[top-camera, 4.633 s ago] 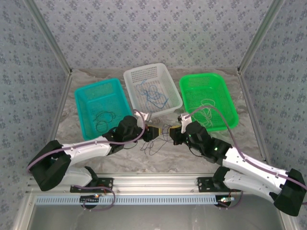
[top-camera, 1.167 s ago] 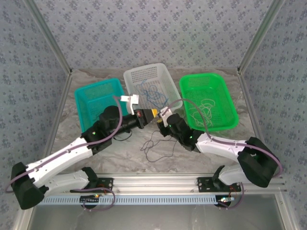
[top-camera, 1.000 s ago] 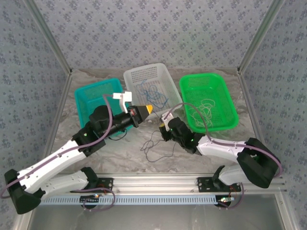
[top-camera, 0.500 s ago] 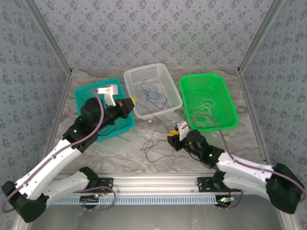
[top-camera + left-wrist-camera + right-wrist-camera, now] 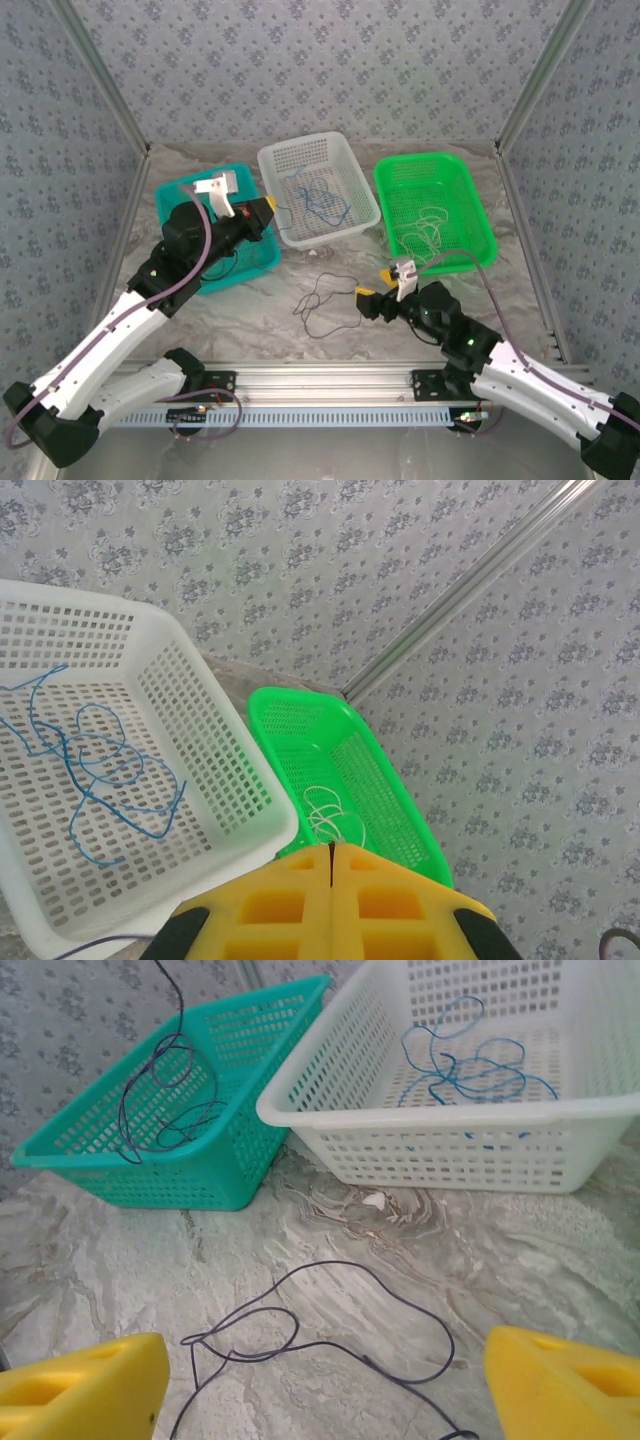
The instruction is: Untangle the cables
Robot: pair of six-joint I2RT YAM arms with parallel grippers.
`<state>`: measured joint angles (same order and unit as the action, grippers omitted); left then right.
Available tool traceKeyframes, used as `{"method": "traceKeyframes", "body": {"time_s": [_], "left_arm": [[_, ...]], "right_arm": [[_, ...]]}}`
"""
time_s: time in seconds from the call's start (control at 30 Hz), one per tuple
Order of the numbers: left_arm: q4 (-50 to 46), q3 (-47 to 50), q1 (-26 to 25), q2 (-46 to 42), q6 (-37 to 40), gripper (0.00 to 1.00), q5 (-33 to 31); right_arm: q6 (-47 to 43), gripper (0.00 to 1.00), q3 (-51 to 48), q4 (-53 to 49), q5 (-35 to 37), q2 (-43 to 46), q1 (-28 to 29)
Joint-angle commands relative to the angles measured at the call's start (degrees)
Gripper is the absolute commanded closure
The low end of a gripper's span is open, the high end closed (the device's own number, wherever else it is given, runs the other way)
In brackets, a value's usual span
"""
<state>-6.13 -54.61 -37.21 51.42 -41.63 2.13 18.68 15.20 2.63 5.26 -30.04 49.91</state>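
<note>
A dark cable [image 5: 322, 305] lies in loose loops on the marble table, seen in the right wrist view as the dark cable [image 5: 330, 1330]. My right gripper [image 5: 372, 298] is low beside it and open, and the strand lies between its wide-apart yellow fingers [image 5: 80, 1390]. My left gripper [image 5: 270, 206] hangs over the teal basket's [image 5: 175, 205] right rim, jaws shut [image 5: 331, 848] on a thin black cable [image 5: 165, 1070] that drops into that basket. Blue cable [image 5: 318, 195] lies in the white basket [image 5: 300, 150], and white cable [image 5: 425, 230] in the green basket [image 5: 470, 200].
The three baskets stand in a row across the back of the table. Patterned walls and metal frame posts close in the sides and back. The arm bases and a rail run along the near edge.
My right gripper has opened and pulled back to the near right, leaving the dark cable on the table. My left gripper has swung left from the white basket to the teal one and is now shut.
</note>
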Motion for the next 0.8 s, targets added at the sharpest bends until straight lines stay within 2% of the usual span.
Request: {"method": "traceKeyframes", "body": {"time_s": [0.0,0.2,0.5,0.6,0.77], "left_arm": [[2.09,-2.07,0.3,-0.2,-0.31,1.0,1.25],[3.95,-2.32,0.21,-0.18,-1.32,1.0,4.0],[6.83,-2.97,-1.83,0.77,-1.13,1.0,6.75],[6.83,-2.96,-2.13,0.8,-0.67,1.0,6.83],[7.1,-2.75,-2.48,1.09,-0.15,1.0,7.04]], "right_arm": [[-0.6,0.12,3.61,-0.58,1.62,-1.78,-0.03],[-1.36,0.05,8.21,3.58,0.31,-10.54,-1.03],[-0.55,0.05,11.46,11.01,-3.51,-21.75,-4.35],[2.19,0.09,13.34,12.6,-5.69,-24.94,-5.7],[8.61,0.17,19.74,12.92,-16.11,-32.56,-7.59]]}}
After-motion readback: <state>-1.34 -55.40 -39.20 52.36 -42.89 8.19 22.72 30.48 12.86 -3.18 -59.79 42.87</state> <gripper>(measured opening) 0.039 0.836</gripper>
